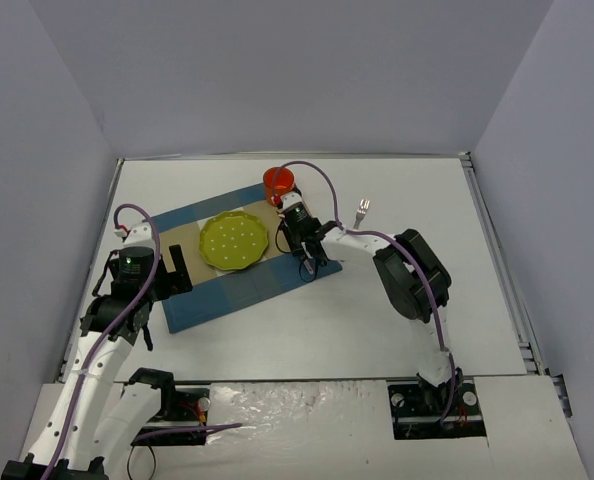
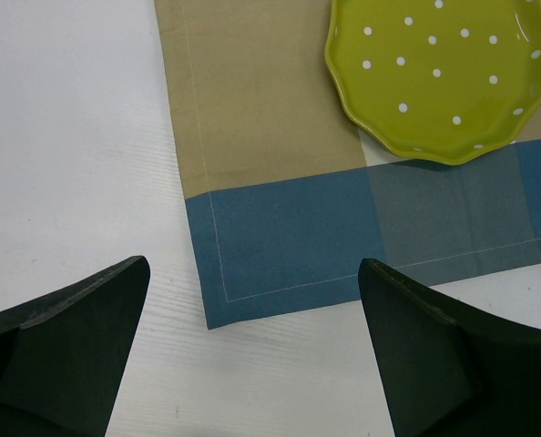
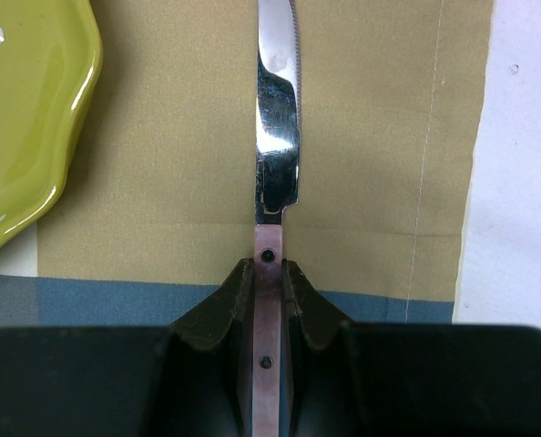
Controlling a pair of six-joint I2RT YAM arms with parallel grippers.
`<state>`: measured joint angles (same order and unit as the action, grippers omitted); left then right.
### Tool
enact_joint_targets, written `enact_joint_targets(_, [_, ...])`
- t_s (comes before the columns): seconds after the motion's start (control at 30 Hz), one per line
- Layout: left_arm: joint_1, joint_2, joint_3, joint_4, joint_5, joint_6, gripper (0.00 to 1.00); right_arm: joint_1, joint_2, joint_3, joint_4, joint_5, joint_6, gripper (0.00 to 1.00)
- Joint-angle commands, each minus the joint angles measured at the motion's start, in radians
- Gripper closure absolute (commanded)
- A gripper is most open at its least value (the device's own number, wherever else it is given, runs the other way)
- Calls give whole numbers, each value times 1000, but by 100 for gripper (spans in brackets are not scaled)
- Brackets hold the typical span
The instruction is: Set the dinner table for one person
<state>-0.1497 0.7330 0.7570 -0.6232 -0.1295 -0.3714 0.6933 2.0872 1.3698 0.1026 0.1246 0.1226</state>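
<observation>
White and metal-edged, the dinner table (image 1: 397,300) carries a blue-and-tan checked placemat (image 1: 217,295) left of centre, a green dotted plate (image 1: 234,241) on it. Right gripper (image 3: 269,282) is clamped narrow on the pinkish handle of a knife (image 3: 278,118), blade over the tan band just beside the plate. Left gripper (image 2: 254,273) stands wide above a blue corner of the placemat. Red cup (image 1: 279,181) sits at the mat's far edge; fork (image 1: 361,210) lies on bare tabletop.
</observation>
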Motion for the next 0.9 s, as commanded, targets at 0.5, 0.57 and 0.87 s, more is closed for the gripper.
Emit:
enact_joint_targets(0.5, [-6,3,22,30,-14,-13,3,-123,-315,-12,-110,154,158,22])
enact_joint_targets(0.57, [-6,12,22,30,-17,-15,3,-187,-315,-11,-149,173,189,22])
enact_joint_targets(0.87, [-7,26,22,33,-15,-15,3,-345,-244,2,-194,164,286,22])
